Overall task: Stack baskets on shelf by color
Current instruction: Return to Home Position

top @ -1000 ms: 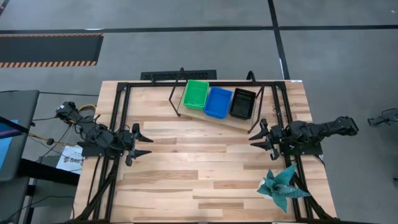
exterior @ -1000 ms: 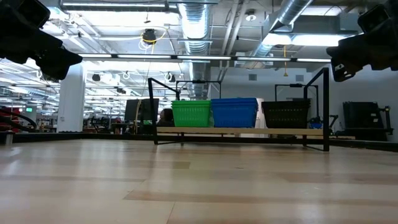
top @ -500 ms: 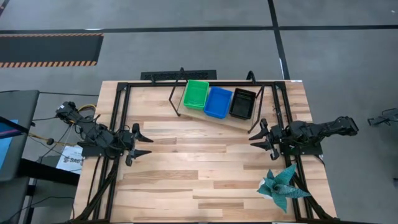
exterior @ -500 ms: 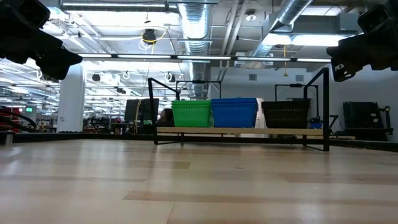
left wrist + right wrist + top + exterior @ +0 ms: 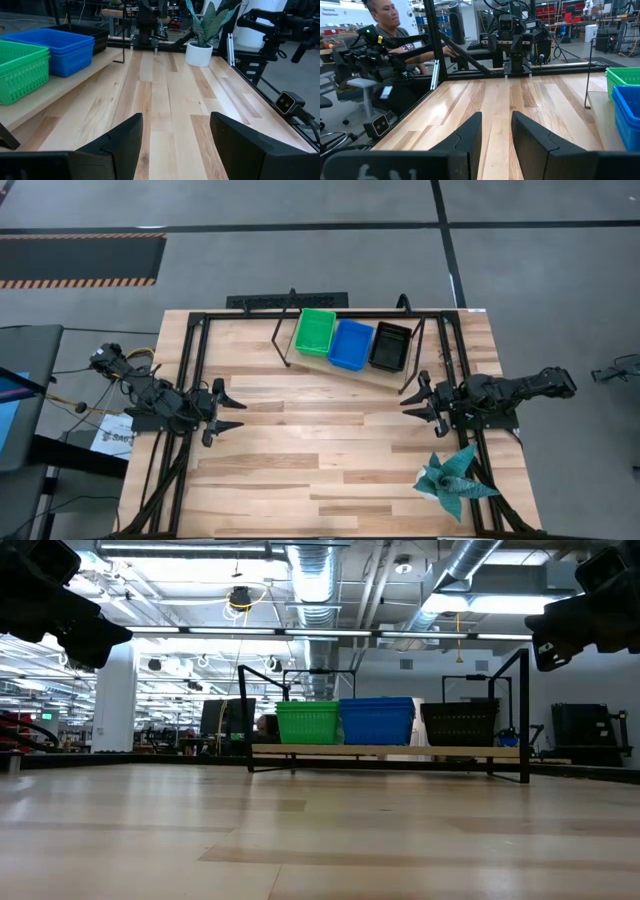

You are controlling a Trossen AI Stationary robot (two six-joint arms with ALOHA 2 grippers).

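On the wooden shelf (image 5: pixel 375 373) at the table's far side stand green baskets (image 5: pixel 315 332), blue baskets (image 5: pixel 351 344) and black baskets (image 5: pixel 390 346), side by side, each resting by its bottom on the board. The low view shows the green (image 5: pixel 307 722), blue (image 5: pixel 377 720) and black (image 5: pixel 459 723) ones above the board. My left gripper (image 5: pixel 235 408) hovers open near the table's left edge. My right gripper (image 5: pixel 408 400) hovers open near the right edge, just off the shelf's right end. Neither holds anything.
A leafy green plant (image 5: pixel 455 478) in a white pot stands at the table's near right corner, close under the right arm. The shelf's black wire legs (image 5: pixel 283 340) stand on the table. A person (image 5: pixel 387 25) sits beyond the left edge. Bare wooden tabletop (image 5: pixel 320 450) lies between the grippers.
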